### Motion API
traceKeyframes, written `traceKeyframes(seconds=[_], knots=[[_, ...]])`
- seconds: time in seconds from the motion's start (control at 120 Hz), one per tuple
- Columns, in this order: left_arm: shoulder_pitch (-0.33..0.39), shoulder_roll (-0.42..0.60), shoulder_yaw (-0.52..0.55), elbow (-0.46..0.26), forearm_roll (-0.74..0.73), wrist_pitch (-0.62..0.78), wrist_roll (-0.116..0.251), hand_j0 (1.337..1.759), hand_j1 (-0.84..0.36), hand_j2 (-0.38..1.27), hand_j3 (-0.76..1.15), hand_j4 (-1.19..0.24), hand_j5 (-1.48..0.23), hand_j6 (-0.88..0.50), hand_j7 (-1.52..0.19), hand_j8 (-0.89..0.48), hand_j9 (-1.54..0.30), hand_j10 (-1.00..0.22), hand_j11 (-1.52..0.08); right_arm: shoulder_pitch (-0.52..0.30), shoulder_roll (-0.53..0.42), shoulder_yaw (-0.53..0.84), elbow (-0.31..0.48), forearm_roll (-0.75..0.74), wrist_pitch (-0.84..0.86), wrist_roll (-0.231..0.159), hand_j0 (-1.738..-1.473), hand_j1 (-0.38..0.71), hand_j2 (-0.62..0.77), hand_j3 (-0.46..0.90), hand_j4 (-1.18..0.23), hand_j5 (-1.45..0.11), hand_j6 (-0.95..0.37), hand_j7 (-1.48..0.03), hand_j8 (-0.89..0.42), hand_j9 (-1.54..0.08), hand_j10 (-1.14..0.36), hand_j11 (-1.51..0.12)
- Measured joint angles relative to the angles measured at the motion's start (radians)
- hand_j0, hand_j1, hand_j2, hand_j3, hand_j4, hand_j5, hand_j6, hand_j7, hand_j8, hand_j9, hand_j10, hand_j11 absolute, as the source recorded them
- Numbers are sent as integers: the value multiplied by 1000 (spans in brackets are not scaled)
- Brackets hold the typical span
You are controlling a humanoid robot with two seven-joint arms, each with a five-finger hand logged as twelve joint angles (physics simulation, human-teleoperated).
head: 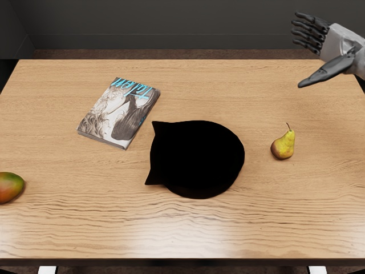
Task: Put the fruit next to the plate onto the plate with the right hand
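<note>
While the grey right hand hangs empty w/ fingers spread, upper right of frame, the yellow-brown pear sits on the wooden worktop just right of the black cat-eared plate; nothing done yet, reach/grasp/transfer all left

It looks like a plain home dining spot, rendered in a simulator; a broad light-wood table with strong grain fills the view; on it lie household things: a glossy magazine with a portrait cover, a flat black plate with two ear-like points, a yellow pear, a red-green mango; behind stands a bare dark grey wall.
</note>
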Motion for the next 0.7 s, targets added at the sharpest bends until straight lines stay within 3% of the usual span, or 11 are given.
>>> traceKeyframes(seconds=[0.125,0.242,0.7], knots=[[0,0,0,0,0,0,0,1658,349,0,0,0,0,-1,0,-1,0,0,0,-18,3,-6,1,-74,0,91,-1658,-304,-4,0,-40,-51,-41,-51,-40,-51,-40,-51],[0,0,0,0,0,0,0,1658,349,0,0,0,0,-1,0,-1,0,0,0,-46,6,-11,2,-101,0,132,-1658,-304,-4,0,-41,-52,-42,-52,-41,-52,-40,-52],[0,0,0,0,0,0,0,1658,349,0,0,0,0,-1,0,-1,0,0,0,-170,14,-15,1,-151,0,154,-1658,-304,-4,0,-42,-52,-43,-52,-42,-52,-41,-52]])
